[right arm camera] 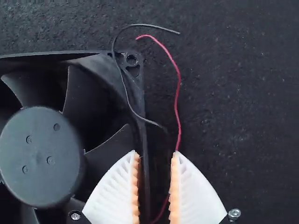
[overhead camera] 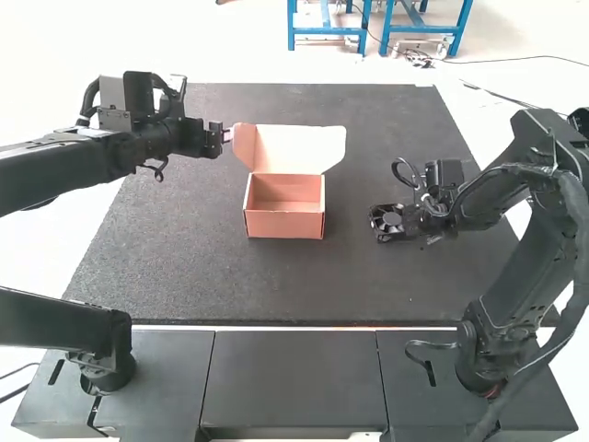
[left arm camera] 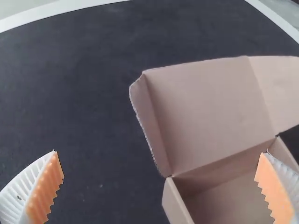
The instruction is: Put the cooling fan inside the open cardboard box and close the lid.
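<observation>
at mid-desk the cardboard box sits open, lid standing up along its 12 o'clock edge. out at 3 o'clock, well apart across open desk, there's the cooling fan, with the right gripper closing on its frame edge, red wire just beside. the left gripper hangs with fingers spread wide at the lid's 9 o'clock corner.

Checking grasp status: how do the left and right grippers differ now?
The left gripper is open, empty, beside the brown cardboard box's raised lid; the right gripper is closing on the black cooling fan's frame edge. The left is high, the right low near the mat. Both have white ribbed fingers, orange pads.
</observation>
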`<state>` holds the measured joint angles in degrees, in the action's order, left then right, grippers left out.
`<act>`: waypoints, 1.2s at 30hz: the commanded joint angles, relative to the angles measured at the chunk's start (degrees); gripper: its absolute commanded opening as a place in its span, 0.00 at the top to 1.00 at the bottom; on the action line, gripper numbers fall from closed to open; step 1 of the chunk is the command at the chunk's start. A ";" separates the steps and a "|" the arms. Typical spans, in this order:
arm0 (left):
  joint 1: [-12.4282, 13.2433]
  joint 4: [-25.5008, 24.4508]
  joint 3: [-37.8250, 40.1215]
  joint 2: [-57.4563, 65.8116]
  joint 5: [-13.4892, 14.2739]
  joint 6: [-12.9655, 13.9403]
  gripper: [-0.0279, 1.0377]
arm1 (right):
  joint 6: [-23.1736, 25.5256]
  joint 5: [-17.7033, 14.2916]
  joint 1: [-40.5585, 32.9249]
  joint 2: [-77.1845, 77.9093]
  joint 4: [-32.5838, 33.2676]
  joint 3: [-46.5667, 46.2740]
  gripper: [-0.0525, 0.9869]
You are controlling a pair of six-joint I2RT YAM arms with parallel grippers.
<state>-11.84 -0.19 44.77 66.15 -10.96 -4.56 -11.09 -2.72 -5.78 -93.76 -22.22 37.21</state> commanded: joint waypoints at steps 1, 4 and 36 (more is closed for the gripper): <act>0.67 0.36 0.05 -1.46 -0.38 1.04 0.07 | 0.63 0.96 -0.11 -1.34 0.51 -0.82 0.90; 0.59 -0.17 0.14 -1.46 -0.38 1.92 0.07 | 0.63 3.42 0.07 -1.08 0.60 -1.09 0.97; -1.26 -4.03 -8.83 -13.50 -0.99 4.29 0.06 | -4.11 30.14 -0.55 29.07 51.49 18.34 0.97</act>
<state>-12.25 -4.54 35.79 54.13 -11.20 -0.91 -18.02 21.15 -4.58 -66.41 29.02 52.23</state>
